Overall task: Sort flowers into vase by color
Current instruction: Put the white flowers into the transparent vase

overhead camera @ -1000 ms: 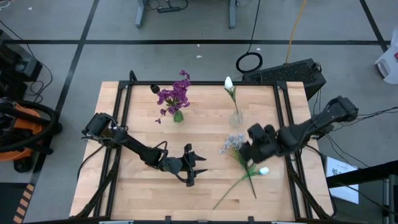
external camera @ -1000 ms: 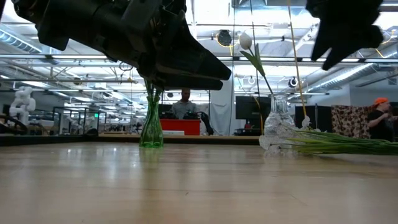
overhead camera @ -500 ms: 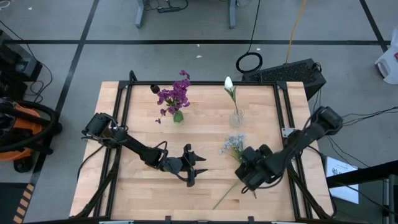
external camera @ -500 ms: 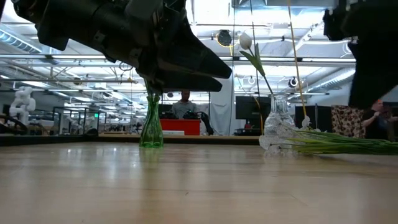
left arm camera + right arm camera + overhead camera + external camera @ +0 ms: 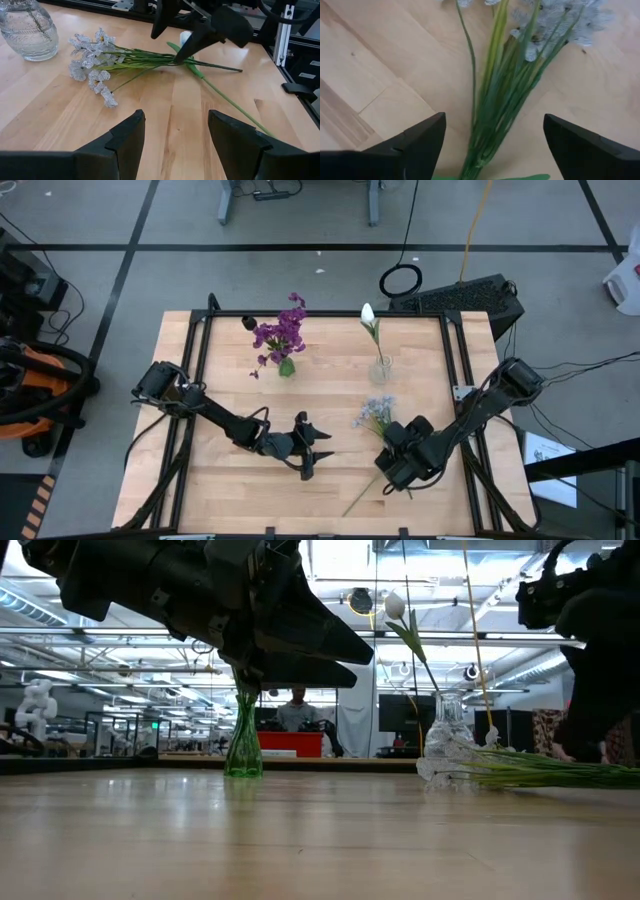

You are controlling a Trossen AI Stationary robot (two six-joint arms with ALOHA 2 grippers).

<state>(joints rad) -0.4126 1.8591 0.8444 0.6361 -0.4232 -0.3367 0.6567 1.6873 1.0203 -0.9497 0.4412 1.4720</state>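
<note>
While the right tool [image 5: 392, 465] hangs spread wide over the loose flowers [image 5: 95, 67], tangled stems are the worry.
It could grab several colors together; left tool [image 5: 172, 140] waits released, empty.

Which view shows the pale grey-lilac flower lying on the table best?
The left wrist view: the grey-lilac flower lies whole, blossoms and stems clear. The right wrist view shows its stems between the right gripper's open fingers. The high view shows a small cluster, the low view mostly stems.

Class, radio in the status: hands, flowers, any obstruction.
Right hand open, low over pale flower stems lying on table. Left hand open, waiting mid-table. Purple flowers already in green vase. Nothing blocking.
</note>
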